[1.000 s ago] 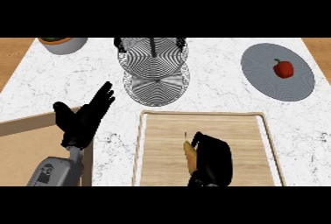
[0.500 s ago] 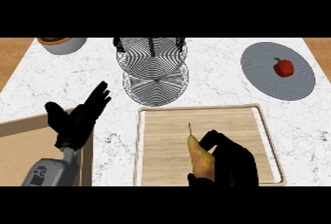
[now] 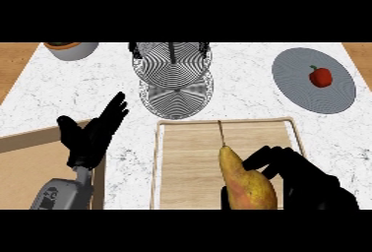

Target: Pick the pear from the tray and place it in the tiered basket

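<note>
A yellow-brown pear [image 3: 247,182] with a thin stem stands over the wooden tray [image 3: 189,147] at the lower middle. My right hand [image 3: 305,179] is beside it on the right, fingers curled against its side. The wire tiered basket [image 3: 173,69] stands at the top centre, two round tiers seen from above. My left hand [image 3: 91,135] rests open at the left, fingers up, apart from the tray.
A grey plate [image 3: 298,93] with a red pepper [image 3: 320,76] lies at the upper right. A white bowl [image 3: 71,48] sits at the top left. A wooden board [image 3: 29,162] lies under my left forearm at the lower left.
The pear has come up from under my right hand and now shows more, with the hand shifted to its right. My left hand has barely moved.
</note>
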You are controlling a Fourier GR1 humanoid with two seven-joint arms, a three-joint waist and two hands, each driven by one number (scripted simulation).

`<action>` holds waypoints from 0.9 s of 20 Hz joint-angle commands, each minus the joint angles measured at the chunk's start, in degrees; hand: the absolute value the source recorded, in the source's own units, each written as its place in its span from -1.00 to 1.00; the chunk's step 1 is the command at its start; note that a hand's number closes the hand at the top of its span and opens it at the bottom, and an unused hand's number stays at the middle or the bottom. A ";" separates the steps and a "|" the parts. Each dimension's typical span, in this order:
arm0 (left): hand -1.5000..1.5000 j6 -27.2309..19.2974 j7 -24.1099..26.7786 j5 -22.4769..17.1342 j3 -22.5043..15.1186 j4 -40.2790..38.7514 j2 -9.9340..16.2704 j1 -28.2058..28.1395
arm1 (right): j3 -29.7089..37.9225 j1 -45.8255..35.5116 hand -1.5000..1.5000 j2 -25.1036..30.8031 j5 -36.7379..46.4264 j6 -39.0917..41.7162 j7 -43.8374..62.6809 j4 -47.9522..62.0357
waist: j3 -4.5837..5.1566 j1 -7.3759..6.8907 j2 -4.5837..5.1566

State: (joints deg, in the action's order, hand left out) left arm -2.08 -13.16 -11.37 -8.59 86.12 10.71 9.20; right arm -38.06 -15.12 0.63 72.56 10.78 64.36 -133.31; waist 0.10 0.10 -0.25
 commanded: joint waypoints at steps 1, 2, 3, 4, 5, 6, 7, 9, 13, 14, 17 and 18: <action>0.00 0.19 0.17 0.69 -0.16 -0.16 -0.39 -0.44 | 1.02 -13.52 1.00 -0.60 -1.24 9.40 13.79 -0.33 | 0.04 -0.53 0.08; 0.00 0.62 0.40 0.80 0.18 -2.16 -0.30 1.22 | 4.24 -15.61 1.00 -0.60 -2.63 11.10 12.70 -0.78 | 0.06 -0.29 0.13; 0.00 0.65 -1.50 -0.13 1.16 -1.78 0.19 3.08 | 4.85 -18.55 1.00 -0.60 -2.67 9.70 13.50 2.51 | 0.10 -0.48 0.10; 0.00 0.70 3.12 0.75 0.50 -3.35 -1.00 -0.60 | 6.34 -17.67 1.00 -0.60 -3.58 14.23 11.63 -0.30 | 0.08 -0.14 0.05; 0.00 0.70 1.86 0.91 -0.06 -3.30 -1.24 1.13 | 11.08 -21.07 1.00 -0.60 -6.42 12.86 9.46 4.60 | 0.09 -0.51 0.25; 0.00 0.48 0.98 1.07 -0.59 -2.27 -1.44 1.17 | 8.97 -23.42 1.00 -0.60 -6.60 13.81 12.61 4.88 | 0.13 -0.55 -0.03; 0.00 -0.23 -0.82 1.27 -0.34 -1.92 -1.30 3.02 | 10.90 -25.22 1.00 -0.60 -8.07 12.97 11.74 8.15 | 0.12 -0.74 0.04; 0.00 -0.66 1.15 2.20 -0.52 -2.71 -1.69 1.34 | 14.56 -29.62 1.00 -0.60 -11.12 15.85 11.58 8.93 | 0.10 -0.64 -0.07; 0.00 2.07 1.51 0.26 0.50 -1.74 -0.28 0.71 | 21.03 -37.95 1.00 -0.60 -13.74 11.62 9.54 23.00 | 0.13 -2.17 0.20; 0.00 0.39 0.74 1.51 -0.24 -2.11 -1.53 2.29 | 23.96 -40.41 1.00 -0.60 -14.88 11.52 8.86 24.55 | 0.06 -1.57 0.22; 0.00 2.11 0.54 0.43 0.04 -1.61 -0.89 2.09 | 27.44 -45.95 1.00 -0.61 -15.91 6.24 7.84 34.65 | 0.06 -2.53 0.42; 0.00 0.11 -0.31 1.72 -1.40 -1.96 -2.89 2.53 | 29.84 -49.17 1.00 -0.61 -16.40 6.44 6.93 37.81 | 0.05 -2.41 0.46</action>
State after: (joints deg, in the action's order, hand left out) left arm -1.43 -12.82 -10.18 -8.96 83.66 8.92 11.75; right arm -13.76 -55.39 0.48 58.42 18.37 63.58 -105.77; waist 0.18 -1.71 0.06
